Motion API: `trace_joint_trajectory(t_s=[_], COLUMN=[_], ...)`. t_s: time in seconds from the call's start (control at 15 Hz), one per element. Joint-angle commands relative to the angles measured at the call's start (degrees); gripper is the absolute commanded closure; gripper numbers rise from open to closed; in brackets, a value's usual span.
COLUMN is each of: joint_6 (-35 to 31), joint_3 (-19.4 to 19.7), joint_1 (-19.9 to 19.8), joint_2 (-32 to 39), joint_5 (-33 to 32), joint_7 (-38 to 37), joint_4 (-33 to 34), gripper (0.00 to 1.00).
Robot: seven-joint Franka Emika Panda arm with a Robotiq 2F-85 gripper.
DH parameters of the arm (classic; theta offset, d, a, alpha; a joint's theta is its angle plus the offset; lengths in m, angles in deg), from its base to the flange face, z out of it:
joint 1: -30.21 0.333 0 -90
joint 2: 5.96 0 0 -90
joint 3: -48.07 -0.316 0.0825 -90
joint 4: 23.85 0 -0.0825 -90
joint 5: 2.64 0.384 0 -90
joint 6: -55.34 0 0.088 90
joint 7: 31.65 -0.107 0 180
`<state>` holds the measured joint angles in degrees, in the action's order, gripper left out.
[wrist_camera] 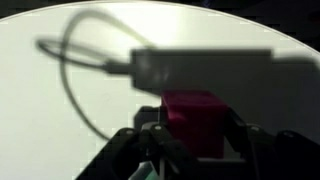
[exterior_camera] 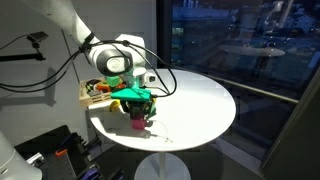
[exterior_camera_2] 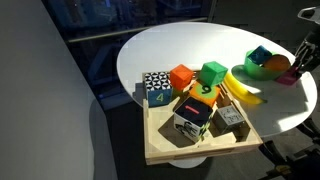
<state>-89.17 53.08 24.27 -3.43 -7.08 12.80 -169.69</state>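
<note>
My gripper (wrist_camera: 195,135) is shut on a dark red block (wrist_camera: 193,118), which fills the gap between the two black fingers in the wrist view. In an exterior view the gripper (exterior_camera: 139,112) points down over the round white table (exterior_camera: 200,105), with the red block (exterior_camera: 138,122) at its tips, low over the tabletop. Whether the block touches the table I cannot tell. Right behind it sits a green bowl (exterior_camera: 133,95). In an exterior view the gripper (exterior_camera_2: 298,66) is at the right edge, beside the green bowl (exterior_camera_2: 262,63).
A wooden tray (exterior_camera_2: 190,148) holds several coloured and patterned cubes near the table's rim. A yellow banana (exterior_camera_2: 241,90) lies between the tray and the bowl. Cables hang from the arm. The gripper's shadow falls on the white tabletop (wrist_camera: 60,110).
</note>
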Motion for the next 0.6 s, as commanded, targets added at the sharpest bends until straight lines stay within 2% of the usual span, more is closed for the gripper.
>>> trace_joint_trajectory(t_s=[0.0,0.53], joint_6=[0.49,2.32], joint_3=[-0.26,1.02], joint_1=[0.06,-0.54], joint_2=[-1.48,-6.41], joint_5=[0.95,-0.36], joint_7=[-2.23,-5.50], joint_4=[0.47,-1.16], gripper=[0.69,0.69])
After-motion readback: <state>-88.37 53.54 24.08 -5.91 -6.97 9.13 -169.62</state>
